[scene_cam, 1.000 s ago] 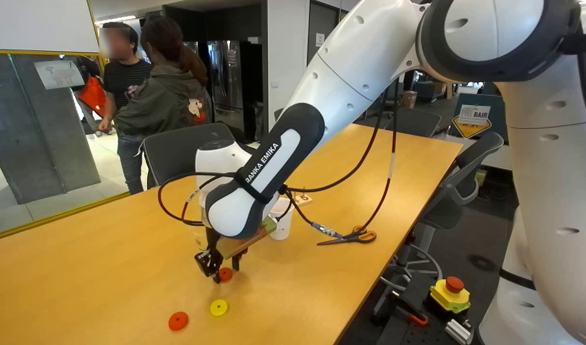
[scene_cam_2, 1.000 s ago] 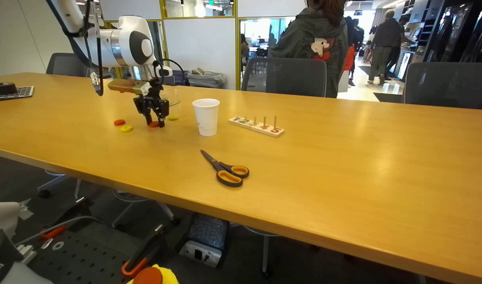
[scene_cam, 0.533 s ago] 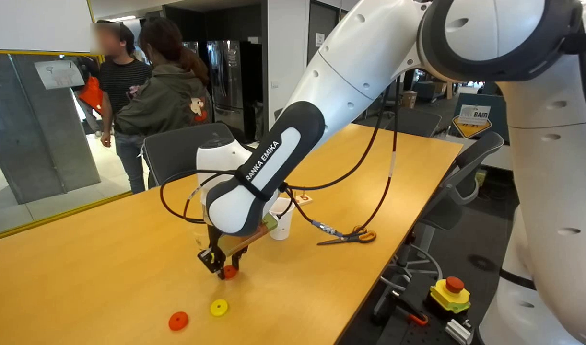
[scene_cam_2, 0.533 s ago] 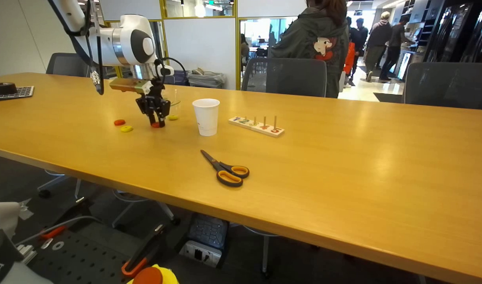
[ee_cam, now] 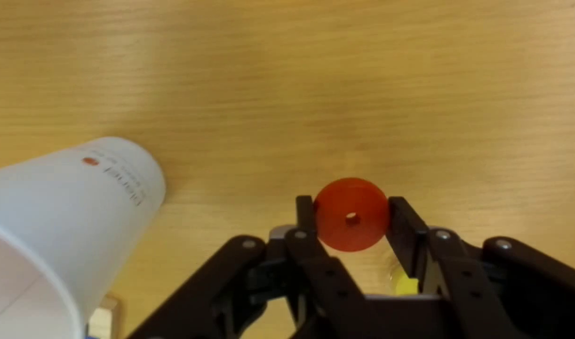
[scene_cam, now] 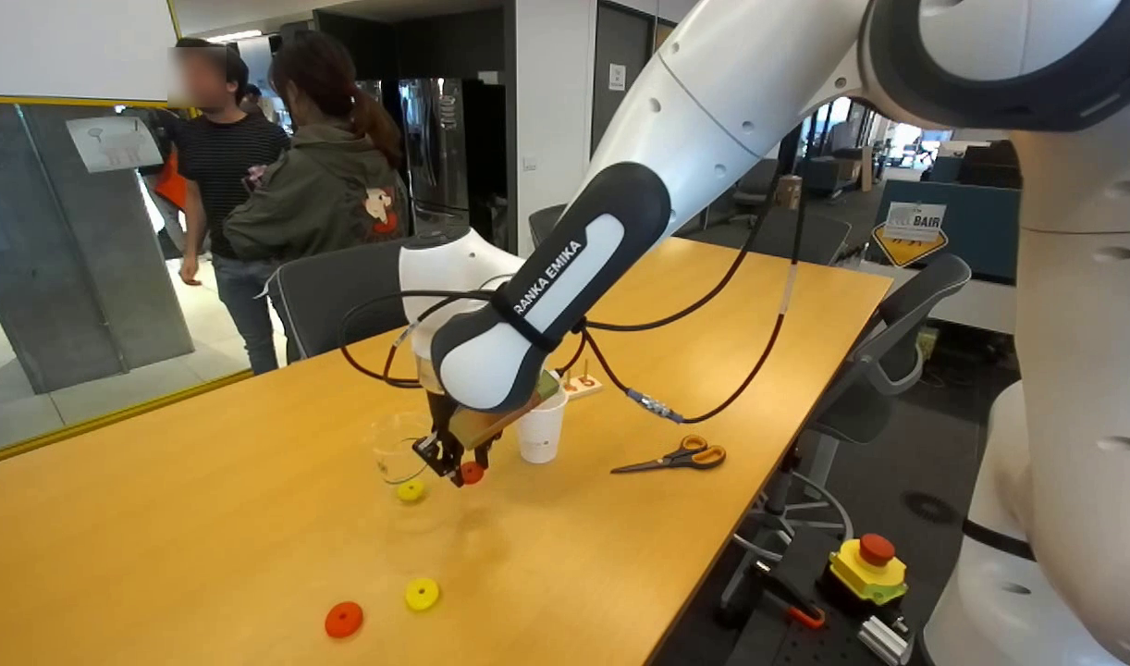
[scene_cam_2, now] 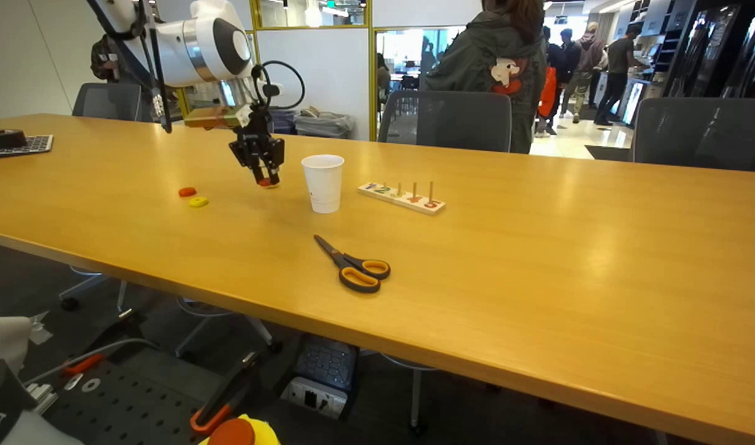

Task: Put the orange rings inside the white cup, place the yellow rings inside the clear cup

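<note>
1. An orange ring point(scene_cam: 344, 620) lies flat on the surface point(scene_cam: 204, 518), well apart from both cups.
2. The clear cup point(scene_cam: 386, 455) stands farther back in an exterior view, faint against the surface; a yellow ring point(scene_cam: 411, 491) shows low against it, and I cannot tell whether it sits inside or beside the cup.
3. Another yellow ring point(scene_cam: 423, 595) lies flat near that first orange ring.
4. The hand point(scene_cam: 470, 469) is closed snugly on a second orange ring point(scene_cam: 473, 474), its fingertips point(ee_cam: 306, 214) touching opposite edges in the wrist view; the ring is held above the surface, showing between the cups in an exterior view.
5. The white cup point(scene_cam: 539, 437) stands upright near the hand, its rim partly hidden behind the arm point(scene_cam: 611, 222).
6. A wooden peg board point(scene_cam: 583, 385) lies near the white cup.
7. Scissors point(scene_cam: 671, 460) lie farther right, blades pointing left.
</note>
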Controlling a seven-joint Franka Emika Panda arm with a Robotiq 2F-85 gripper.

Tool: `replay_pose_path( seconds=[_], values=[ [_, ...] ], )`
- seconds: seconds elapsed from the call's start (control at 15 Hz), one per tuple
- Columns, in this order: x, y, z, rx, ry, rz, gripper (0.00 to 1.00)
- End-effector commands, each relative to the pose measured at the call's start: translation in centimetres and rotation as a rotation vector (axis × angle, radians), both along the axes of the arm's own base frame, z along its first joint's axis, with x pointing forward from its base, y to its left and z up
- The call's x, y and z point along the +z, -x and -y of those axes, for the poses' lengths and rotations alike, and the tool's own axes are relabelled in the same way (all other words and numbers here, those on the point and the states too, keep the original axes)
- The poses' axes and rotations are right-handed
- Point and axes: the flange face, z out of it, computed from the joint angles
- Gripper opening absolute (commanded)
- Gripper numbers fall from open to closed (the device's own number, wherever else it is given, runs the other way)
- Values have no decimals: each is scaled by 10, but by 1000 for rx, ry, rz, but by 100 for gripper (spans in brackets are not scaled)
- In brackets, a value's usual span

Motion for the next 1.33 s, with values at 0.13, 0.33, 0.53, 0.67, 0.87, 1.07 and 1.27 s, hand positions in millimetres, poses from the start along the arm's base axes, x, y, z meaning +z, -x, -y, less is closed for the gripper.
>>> replay_pose_path(
  seconds=[0.13, 0.33, 0.53, 0.67, 0.87, 1.07, 1.27],
  values=[
    [78, 3, 31, -44, 70, 150, 20],
    [103, 1, 56, -87, 104, 193, 20],
    [113, 3, 83, -135, 113, 199, 20],
    [113, 5, 99, -160, 117, 187, 20],
    [105, 6, 116, -188, 124, 167, 20],
    [95, 8, 126, -206, 127, 141, 20],
    [86, 11, 130, -210, 115, 116, 20]
  ],
)
